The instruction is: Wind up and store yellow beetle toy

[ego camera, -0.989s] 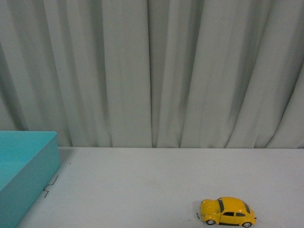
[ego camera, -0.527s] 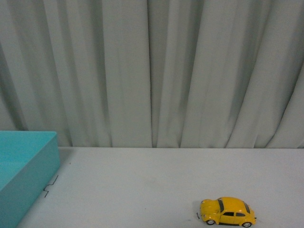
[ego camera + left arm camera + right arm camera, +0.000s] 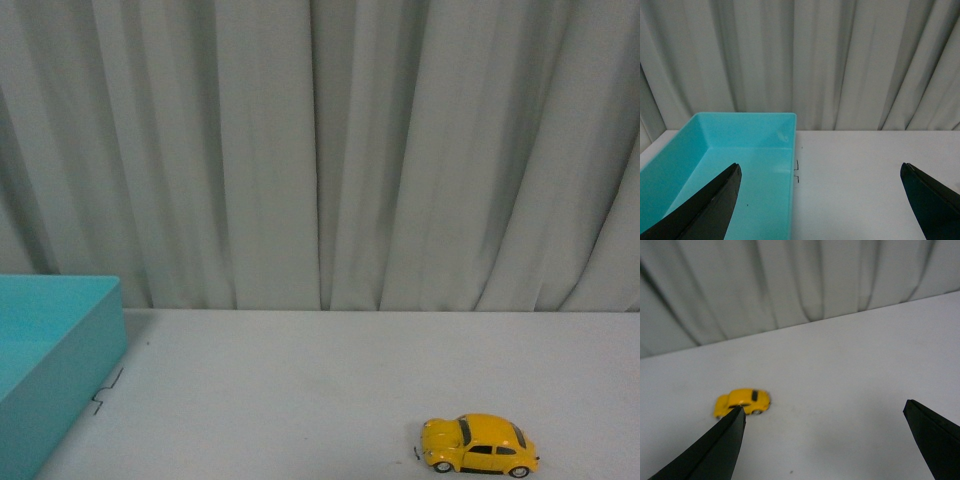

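The yellow beetle toy (image 3: 478, 446) stands on its wheels on the white table at the front right. It also shows in the right wrist view (image 3: 743, 401), just beyond one black fingertip (image 3: 725, 442). My right gripper (image 3: 822, 415) is open and empty above the table, with the toy ahead and off to one side of its gap. My left gripper (image 3: 820, 175) is open and empty, hovering over the edge of the turquoise box (image 3: 715, 165). Neither arm shows in the front view.
The turquoise box (image 3: 50, 370) stands open at the table's left side; the part of its inside that shows is empty. A small black wire mark (image 3: 106, 392) lies beside its wall. Grey curtains (image 3: 320, 150) hang behind the table's far edge.
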Tool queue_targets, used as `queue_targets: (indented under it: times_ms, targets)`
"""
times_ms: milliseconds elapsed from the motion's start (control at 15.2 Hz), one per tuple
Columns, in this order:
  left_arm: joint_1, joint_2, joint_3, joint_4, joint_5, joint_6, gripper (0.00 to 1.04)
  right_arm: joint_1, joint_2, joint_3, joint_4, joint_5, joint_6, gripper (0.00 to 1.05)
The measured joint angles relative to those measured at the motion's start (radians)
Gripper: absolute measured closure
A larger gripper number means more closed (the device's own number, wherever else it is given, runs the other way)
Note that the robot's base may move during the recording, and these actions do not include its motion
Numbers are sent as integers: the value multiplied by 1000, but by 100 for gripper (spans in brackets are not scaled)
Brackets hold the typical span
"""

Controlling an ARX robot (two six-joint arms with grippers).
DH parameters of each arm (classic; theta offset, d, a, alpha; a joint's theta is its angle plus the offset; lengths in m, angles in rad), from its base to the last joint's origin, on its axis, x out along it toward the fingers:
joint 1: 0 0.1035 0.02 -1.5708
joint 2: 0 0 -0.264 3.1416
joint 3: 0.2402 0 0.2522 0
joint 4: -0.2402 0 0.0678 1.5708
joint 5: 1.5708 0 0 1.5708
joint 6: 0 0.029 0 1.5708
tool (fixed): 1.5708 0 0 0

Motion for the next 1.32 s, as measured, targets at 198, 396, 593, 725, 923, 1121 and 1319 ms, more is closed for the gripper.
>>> queue_targets:
  times_ms: [198, 396, 593, 725, 923, 1121, 1319]
  targets:
    - [0, 0, 0, 0, -1, 0, 7, -206, 482, 118, 494, -128, 0, 7]
    - [0, 0, 0, 0, 0, 0, 7, -158, 927, 327, 772, -191, -7, 7]
    - [0, 0, 0, 0, 0, 0, 7, 14, 1345, 662, 872, -376, -62, 7]
    - [0, 0, 0, 0, -1, 0, 7, 49, 1466, 775, 872, -529, -82, 7]
    - [0, 0, 0, 0, 0, 0, 7, 77, 1609, 938, 686, -778, -234, 7]
    - [0, 0, 0, 0, 0, 0, 7, 84, 1677, 1089, 270, -965, -583, 7]
    - [0, 0, 0, 0, 0, 0, 7, 84, 1742, 1207, -157, -958, -986, 7]
